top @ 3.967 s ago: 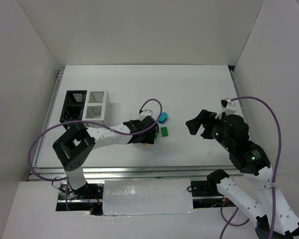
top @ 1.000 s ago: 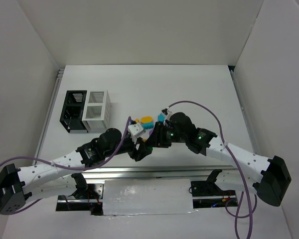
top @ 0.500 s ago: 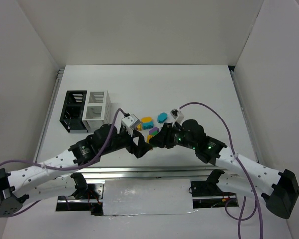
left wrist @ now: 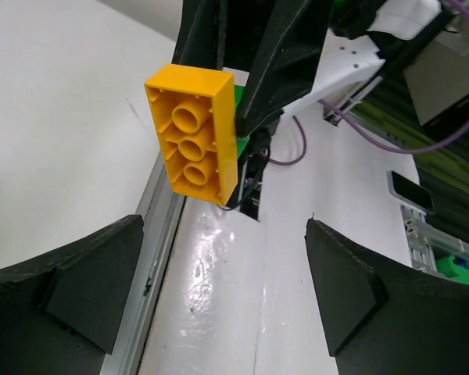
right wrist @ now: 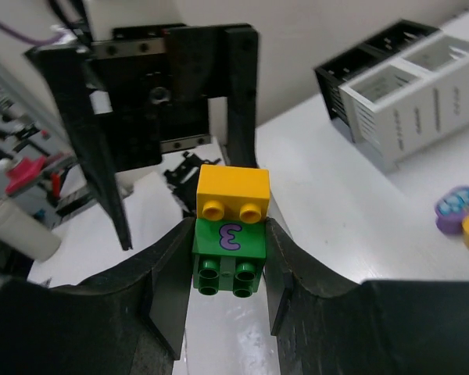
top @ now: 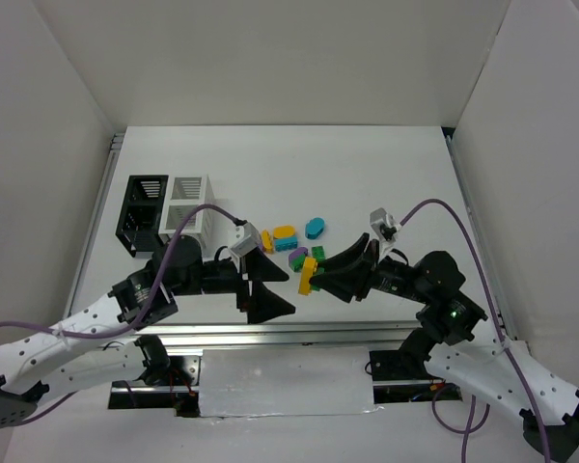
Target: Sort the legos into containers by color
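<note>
My right gripper (right wrist: 230, 266) is shut on a green lego (right wrist: 230, 244) marked with a purple 3, and a yellow lego (right wrist: 233, 191) is stuck to its far end. In the top view that pair (top: 309, 272) hangs at the right gripper (top: 317, 275) tips, above the table, just in front of the loose legos. My left gripper (top: 275, 286) faces it from the left, open and holding nothing. In the left wrist view the yellow lego (left wrist: 191, 133) floats ahead of the wide-apart fingers (left wrist: 94, 289). The black container (top: 135, 241) and white container (top: 207, 207) stand side by side at the left.
Loose legos lie mid-table: a yellow-orange one (top: 285, 232), a teal one (top: 315, 228), a purple one (top: 297, 257) and a small yellow one (top: 266, 241). White walls close in the table on three sides. A metal rail (top: 270, 333) runs along the near edge.
The left gripper has opened and drawn back to the left. The right arm has pulled back to the right, keeping the green and yellow legos.
</note>
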Motion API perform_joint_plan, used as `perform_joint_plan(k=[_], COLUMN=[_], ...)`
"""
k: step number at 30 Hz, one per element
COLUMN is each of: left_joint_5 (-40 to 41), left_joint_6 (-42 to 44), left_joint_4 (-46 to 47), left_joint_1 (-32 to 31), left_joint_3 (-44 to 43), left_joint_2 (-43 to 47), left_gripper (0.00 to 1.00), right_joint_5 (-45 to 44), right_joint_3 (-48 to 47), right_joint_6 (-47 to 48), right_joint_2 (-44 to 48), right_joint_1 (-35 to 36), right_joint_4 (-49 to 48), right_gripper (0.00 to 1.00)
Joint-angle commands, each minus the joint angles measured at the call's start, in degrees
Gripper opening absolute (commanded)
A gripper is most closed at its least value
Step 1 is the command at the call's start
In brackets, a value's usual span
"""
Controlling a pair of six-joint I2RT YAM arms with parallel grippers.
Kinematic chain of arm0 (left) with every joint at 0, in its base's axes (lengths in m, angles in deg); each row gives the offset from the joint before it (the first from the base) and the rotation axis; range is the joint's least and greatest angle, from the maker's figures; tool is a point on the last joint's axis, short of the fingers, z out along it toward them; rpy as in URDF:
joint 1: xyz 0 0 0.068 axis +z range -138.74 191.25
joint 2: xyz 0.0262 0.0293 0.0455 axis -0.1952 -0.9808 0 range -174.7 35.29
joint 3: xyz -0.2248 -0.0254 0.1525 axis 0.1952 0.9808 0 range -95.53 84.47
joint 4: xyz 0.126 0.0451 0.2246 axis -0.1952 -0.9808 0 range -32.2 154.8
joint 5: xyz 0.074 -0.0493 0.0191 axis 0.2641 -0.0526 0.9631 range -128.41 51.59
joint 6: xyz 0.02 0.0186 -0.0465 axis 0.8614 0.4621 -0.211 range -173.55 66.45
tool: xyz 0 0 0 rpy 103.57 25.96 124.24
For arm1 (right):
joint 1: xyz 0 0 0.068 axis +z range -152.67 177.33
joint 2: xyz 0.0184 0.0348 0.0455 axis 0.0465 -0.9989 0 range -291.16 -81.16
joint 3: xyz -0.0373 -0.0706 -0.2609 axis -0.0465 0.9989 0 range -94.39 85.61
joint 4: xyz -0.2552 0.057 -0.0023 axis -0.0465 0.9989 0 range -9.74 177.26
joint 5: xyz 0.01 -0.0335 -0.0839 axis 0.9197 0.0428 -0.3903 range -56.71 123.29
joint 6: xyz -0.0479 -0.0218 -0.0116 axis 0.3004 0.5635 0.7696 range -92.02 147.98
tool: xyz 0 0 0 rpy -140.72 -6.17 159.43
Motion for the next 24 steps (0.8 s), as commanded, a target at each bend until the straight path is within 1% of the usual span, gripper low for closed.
perform_joint_plan(k=[1, 4, 9, 17, 18, 19, 21, 23, 24], left_joint_5=[-6.5, -6.9, -8.9, -8.0, -8.0, -8.2, -8.2, -7.3, -7.1], left_joint_6=[-0.9, -1.1, -2.6, -2.8, -3.0, -3.2, -3.4, -3.3, -3.2], left_joint_4=[5.8, 6.0, 10.3, 11.8, 12.6, 13.0, 13.7, 13.6, 13.7], left_joint_1=[-0.3, -0.3, -0.3, -0.3, -0.3, -0.3, -0.3, -0.3, -0.3], left_joint_3=[-1.2, -1.8, -1.9, -1.5, -1.4, -1.4, -1.4, -1.7, -1.7], left_joint_2=[2.0, 1.5, -0.2, -1.5, -1.5, -1.6, -2.0, -2.1, -2.2], left_gripper=[0.97, 0.96, 0.93, 0.82, 0.79, 0.74, 0.68, 0.58, 0.50], right_joint_5=[9.8, 12.7, 16.8, 20.4, 20.4, 20.4, 20.3, 20.4, 20.4], right_joint_3=[-3.1, -2.7, -1.4, -0.5, -0.4, -0.3, -0.3, -0.4, -0.4], right_joint_6=[2.3, 0.6, -2.7, -5.9, -6.1, -6.3, -6.3, -6.4, -6.3], right_joint_2=[-0.9, -1.7, -5.2, -7.3, -7.4, -7.6, -8.2, -8.6, -8.8], right_joint_1=[-0.2, -0.2, -0.2, -0.1, -0.2, -0.2, -0.1, -0.2, -0.2], right_joint_4=[-6.0, -10.7, -17.8, -24.5, -25.1, -25.4, -25.7, -25.9, -25.5], right_gripper=[0.00, 0.00, 0.00, 0.00, 0.00, 0.00, 0.00, 0.00, 0.00])
